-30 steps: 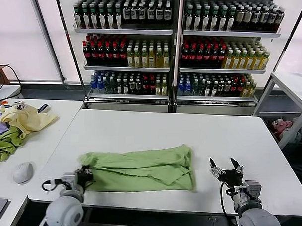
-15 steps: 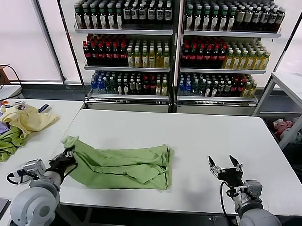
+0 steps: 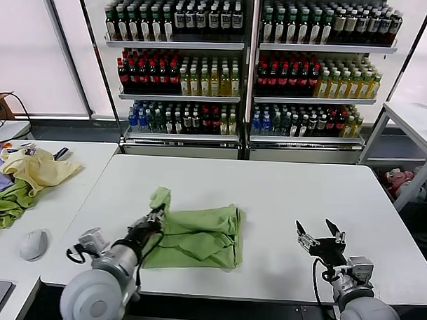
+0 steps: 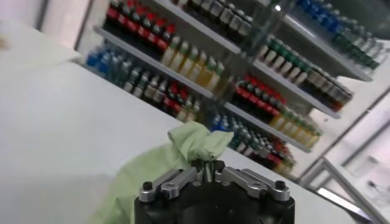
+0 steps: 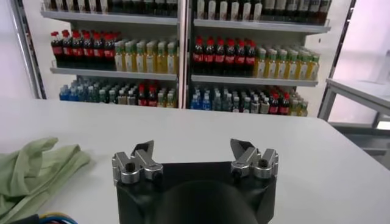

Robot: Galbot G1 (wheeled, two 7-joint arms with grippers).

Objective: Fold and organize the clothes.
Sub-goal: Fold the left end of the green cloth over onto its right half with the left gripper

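Note:
The light green polo shirt (image 3: 200, 237) lies folded in layers on the white table (image 3: 268, 190), near its front edge. My left gripper (image 3: 155, 213) is shut on the shirt's left end and holds it lifted over the shirt's left part. In the left wrist view the pinched green fabric (image 4: 195, 141) bunches up just beyond the closed jaws. My right gripper (image 3: 317, 234) is open and empty, low over the table to the right of the shirt. The right wrist view shows the shirt's edge (image 5: 36, 170) far off to one side.
A side table at the left holds a pale yellow garment (image 3: 34, 168), a darker green cloth (image 3: 5, 205) and a computer mouse (image 3: 33, 243). Shelves of bottles (image 3: 245, 63) stand behind the table. A rack (image 3: 410, 146) stands at the far right.
My left gripper has carried the shirt's left end up and to the right, over the shirt, from the table's left edge. The shirt now lies shorter. The right gripper has stayed put.

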